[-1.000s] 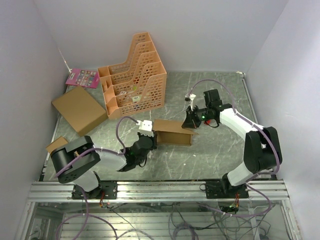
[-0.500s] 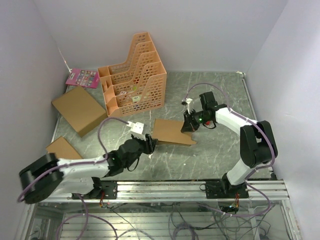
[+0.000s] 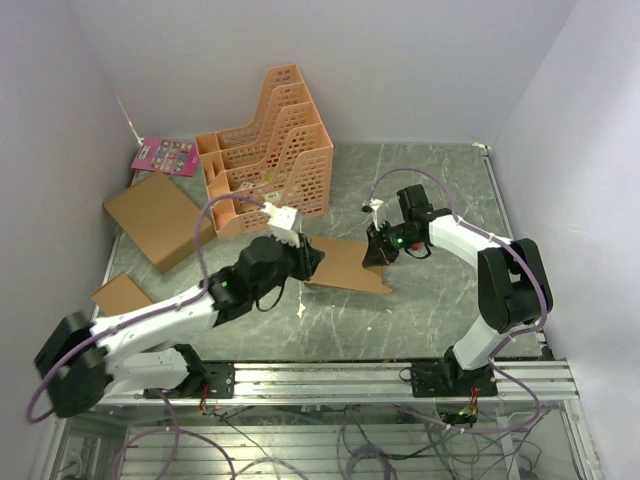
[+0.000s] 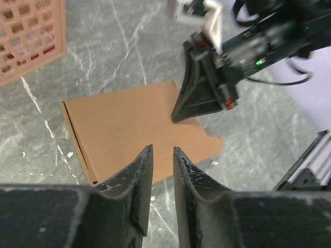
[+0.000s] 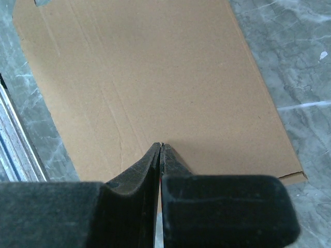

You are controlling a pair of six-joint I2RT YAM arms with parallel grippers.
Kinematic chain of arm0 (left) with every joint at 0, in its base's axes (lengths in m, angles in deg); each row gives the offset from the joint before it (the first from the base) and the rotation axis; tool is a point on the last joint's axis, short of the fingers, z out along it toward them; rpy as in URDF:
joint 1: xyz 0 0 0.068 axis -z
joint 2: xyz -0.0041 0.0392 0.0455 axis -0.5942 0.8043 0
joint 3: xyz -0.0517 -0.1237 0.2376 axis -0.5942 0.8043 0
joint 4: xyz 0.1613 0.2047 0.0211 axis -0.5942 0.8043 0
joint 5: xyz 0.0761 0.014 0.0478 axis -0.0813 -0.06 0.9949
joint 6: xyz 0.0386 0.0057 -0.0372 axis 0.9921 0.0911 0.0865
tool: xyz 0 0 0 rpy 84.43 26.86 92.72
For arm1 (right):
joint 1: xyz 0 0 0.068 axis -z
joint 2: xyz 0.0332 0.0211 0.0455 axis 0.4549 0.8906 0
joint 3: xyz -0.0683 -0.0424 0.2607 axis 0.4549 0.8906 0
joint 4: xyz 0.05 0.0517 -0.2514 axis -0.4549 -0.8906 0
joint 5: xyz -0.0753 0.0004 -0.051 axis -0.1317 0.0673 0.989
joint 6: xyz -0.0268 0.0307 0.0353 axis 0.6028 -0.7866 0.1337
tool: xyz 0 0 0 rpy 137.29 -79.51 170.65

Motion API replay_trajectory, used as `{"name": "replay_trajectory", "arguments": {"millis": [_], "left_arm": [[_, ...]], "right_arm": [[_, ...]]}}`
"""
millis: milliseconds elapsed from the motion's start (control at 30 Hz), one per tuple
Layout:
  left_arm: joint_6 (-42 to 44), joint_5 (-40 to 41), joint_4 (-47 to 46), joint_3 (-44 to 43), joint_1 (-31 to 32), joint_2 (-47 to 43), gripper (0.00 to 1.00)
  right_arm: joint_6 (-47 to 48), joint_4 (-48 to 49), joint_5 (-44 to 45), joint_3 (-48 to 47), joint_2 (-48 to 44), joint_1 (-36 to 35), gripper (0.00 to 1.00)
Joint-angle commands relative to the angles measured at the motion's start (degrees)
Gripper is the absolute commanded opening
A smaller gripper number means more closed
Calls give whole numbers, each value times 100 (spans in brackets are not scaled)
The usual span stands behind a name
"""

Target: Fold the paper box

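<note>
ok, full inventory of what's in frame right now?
paper box: 1, brown, table centre, lying flat between the arms
large flat cardboard box: 1, brown, far left
small cardboard box: 1, brown, near-left edge
file rack: 1, orange, back, left of centre
printed card: 1, pink, back-left corner
table: 1, grey-green marbled
left end effector: 1, black, slightly open, over the paper box's left side, holding nothing
right end effector: 1, black, shut, tips on the paper box's right side
</note>
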Motion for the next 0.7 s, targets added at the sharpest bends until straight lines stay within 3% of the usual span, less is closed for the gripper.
{"name": "replay_trajectory", "arguments": {"millis": [0, 233, 667], "left_arm": [[-5, -1219, 325, -413, -471, 1258, 29], [-147, -1824, -21, -433, -858, 2526, 19], [-220, -1789, -187, -263, -1071, 3232, 18]], "right_arm": [[105, -116, 150, 11, 130, -18, 3], [134, -140, 126, 6, 173, -8, 4], [236, -214, -39, 4, 206, -7, 5]]}}
